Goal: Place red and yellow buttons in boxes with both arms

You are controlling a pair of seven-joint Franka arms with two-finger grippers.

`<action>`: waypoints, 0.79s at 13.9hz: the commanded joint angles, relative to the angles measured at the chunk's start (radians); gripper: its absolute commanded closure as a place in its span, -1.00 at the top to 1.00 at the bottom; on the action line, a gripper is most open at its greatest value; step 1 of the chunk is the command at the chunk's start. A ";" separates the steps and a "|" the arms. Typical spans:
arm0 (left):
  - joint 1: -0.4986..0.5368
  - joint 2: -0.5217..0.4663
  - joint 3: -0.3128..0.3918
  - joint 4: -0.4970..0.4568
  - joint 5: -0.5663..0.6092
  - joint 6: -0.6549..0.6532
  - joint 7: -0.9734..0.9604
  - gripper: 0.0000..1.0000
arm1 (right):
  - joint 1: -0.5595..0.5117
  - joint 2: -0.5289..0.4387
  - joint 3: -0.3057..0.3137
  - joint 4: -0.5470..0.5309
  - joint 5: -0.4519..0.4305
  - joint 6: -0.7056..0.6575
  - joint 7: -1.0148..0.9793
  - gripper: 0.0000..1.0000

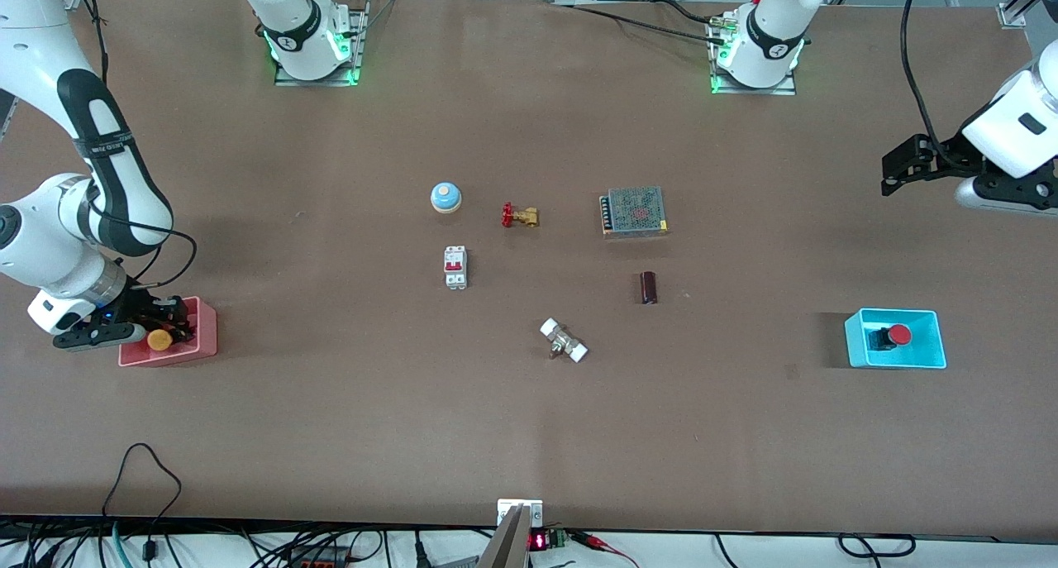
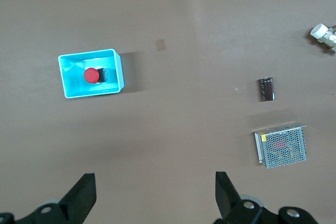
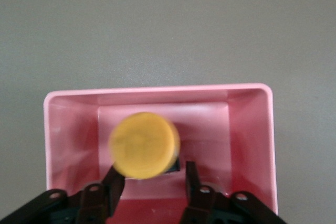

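The yellow button (image 1: 159, 340) is dropping into the pink box (image 1: 207, 328) at the right arm's end of the table. My right gripper (image 1: 169, 320) hangs low over that box. In the right wrist view its fingers (image 3: 116, 178) stand apart and the yellow cap (image 3: 145, 144) shows blurred just off them, over the pink box (image 3: 252, 129). The red button (image 1: 898, 334) lies in the cyan box (image 1: 930, 336) at the left arm's end. My left gripper (image 1: 897, 167) is open and empty, high above the table. Its wrist view shows the red button (image 2: 91, 75) in the cyan box (image 2: 118, 69).
In the table's middle lie a pale blue dome (image 1: 445, 197), a brass valve with a red handle (image 1: 520, 216), a mesh-topped power supply (image 1: 634, 211), a white circuit breaker (image 1: 455, 267), a dark cylinder (image 1: 648, 288) and a white-ended fitting (image 1: 564, 341).
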 commanded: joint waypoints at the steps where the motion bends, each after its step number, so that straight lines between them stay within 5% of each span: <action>1: 0.003 -0.032 0.011 -0.037 -0.016 -0.001 0.010 1.00 | -0.001 0.005 0.004 0.009 0.016 0.008 0.001 0.41; 8: 0.000 -0.028 -0.006 -0.008 -0.009 -0.070 0.005 1.00 | 0.003 -0.047 0.004 0.009 0.019 -0.030 -0.003 1.00; 11: -0.002 -0.025 -0.007 -0.005 -0.009 -0.073 0.005 1.00 | 0.006 -0.105 0.006 0.011 0.019 -0.111 -0.002 1.00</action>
